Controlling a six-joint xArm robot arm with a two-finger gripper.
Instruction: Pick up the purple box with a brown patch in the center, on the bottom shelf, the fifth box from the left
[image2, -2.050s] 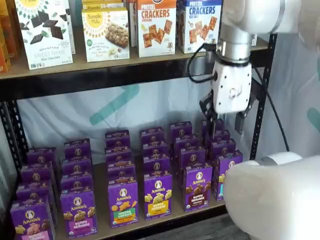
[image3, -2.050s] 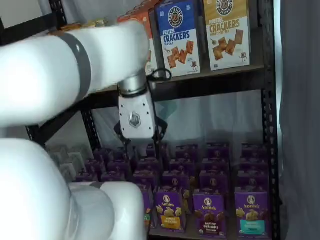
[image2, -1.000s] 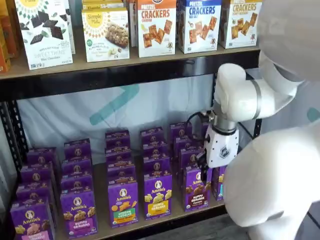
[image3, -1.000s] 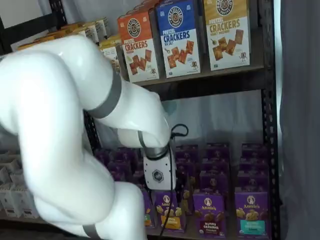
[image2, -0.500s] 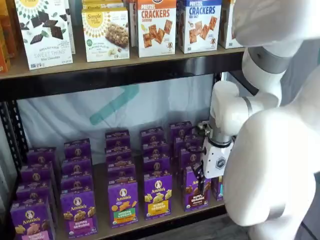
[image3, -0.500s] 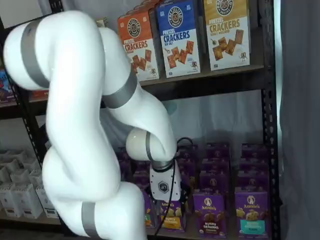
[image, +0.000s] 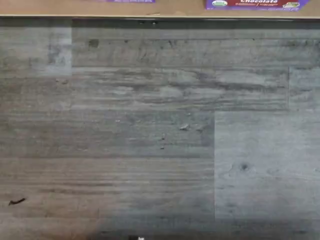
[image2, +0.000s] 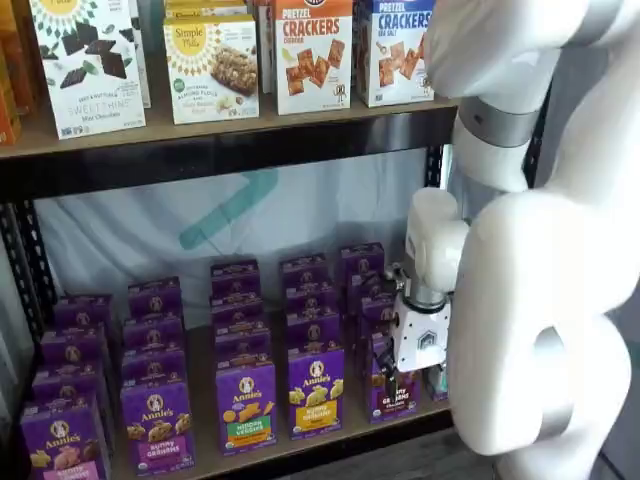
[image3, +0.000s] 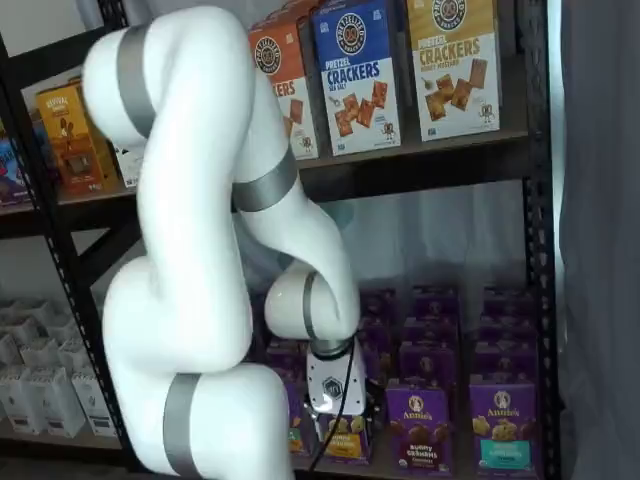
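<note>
My claw (image2: 402, 385) hangs low in front of the bottom shelf (image2: 330, 436), its fingers spread wide with nothing in them. The purple box (image3: 417, 428) stands at the shelf's front edge, just beside my claw, partly hidden behind it.

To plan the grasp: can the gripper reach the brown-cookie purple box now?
Probably yes: the purple box stands in the front row, unblocked, and the gripper hangs close beside it.
</note>
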